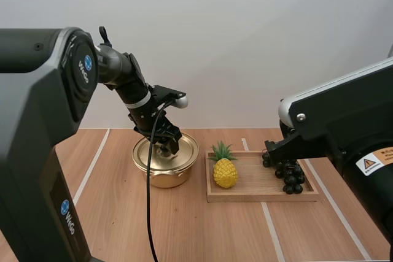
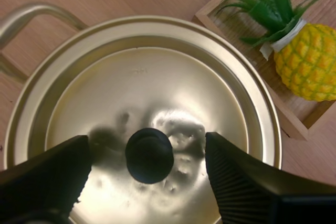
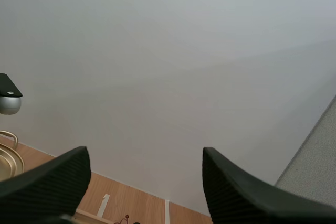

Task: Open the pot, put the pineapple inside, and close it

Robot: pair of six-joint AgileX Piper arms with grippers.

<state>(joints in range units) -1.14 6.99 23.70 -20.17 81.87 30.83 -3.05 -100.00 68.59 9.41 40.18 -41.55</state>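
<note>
Left claw [image 2: 148, 145]: spread wide, holding nothing. It hangs right over the pot lid, one finger on each side of the knob. The fingers look close to the knob but not touching it.
Knob [image 2: 149, 156]: small, round and black. It sits in the middle of the lid, between the two fingers.
Lid [image 2: 157, 77]: shiny gold, lying flat on the pot. The pot is closed.
Pot [image 1: 166, 176]: gold, standing on the table, with a loop handle [image 2: 26, 17] on its side.
Step now: I think this is the grab on the knob, so the lid can come off. That is the first part of the job.
How to do it well: keep the knob in the middle of the gap. Go low enough that the fingers squeeze its sides, not its top. Squeeze tight, since a round smooth knob may slip. Then lift straight up, so the pot does not slide or tip.
Pineapple [image 1: 225, 173]: yellow with green leaves, lying in the tray at the end near the pot.
Tray [image 1: 258, 196]: wooden, just beside the pot.
Grapes [image 1: 291, 179]: a dark bunch at the tray's other end.
Right claw [image 3: 145, 156]: spread, holding nothing, lifted and facing the wall.
Table [image 1: 184, 231]: wooden, under everything.
</note>
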